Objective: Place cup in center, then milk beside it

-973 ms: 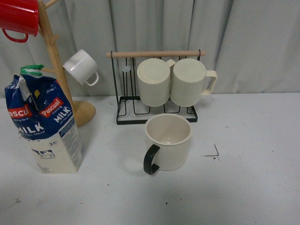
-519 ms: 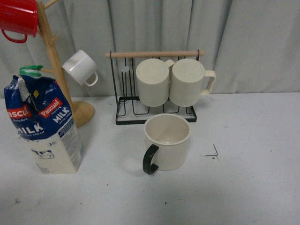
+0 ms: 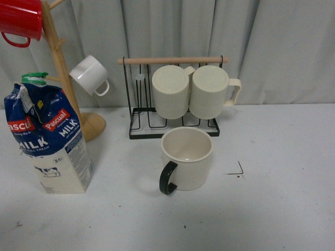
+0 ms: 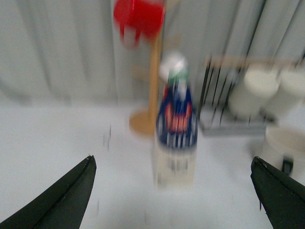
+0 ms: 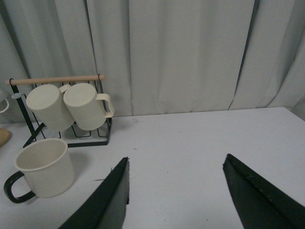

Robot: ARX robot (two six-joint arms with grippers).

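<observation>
The cup [image 3: 187, 158] stands upright near the middle of the table [image 3: 282, 204], mouth up, with its black handle sticking out toward the camera on the robot's left. Nothing is touching it. Just behind it is the black wire rack [image 3: 137, 123] with the wooden bar, holding two ribbed cream mugs [image 3: 170, 91] side by side.

The milk [image 3: 49, 141] is well off to the left, also upright, green clip on top, with a clear gap between it and the cup. Behind the carton is the wooden mug tree [image 3: 60, 68], carrying a red mug [image 3: 21, 20] and a small white cup [image 3: 90, 75]. A little black corner mark [image 3: 238, 170] sits on the table right of the cup.

The left wrist view is blurry, but the left gripper [image 4: 171, 160] has its fingers spread wide, with the carton straight ahead and nothing held. The right gripper [image 5: 176, 157] is the same: fingers wide apart over bare table, cup off to one side.
</observation>
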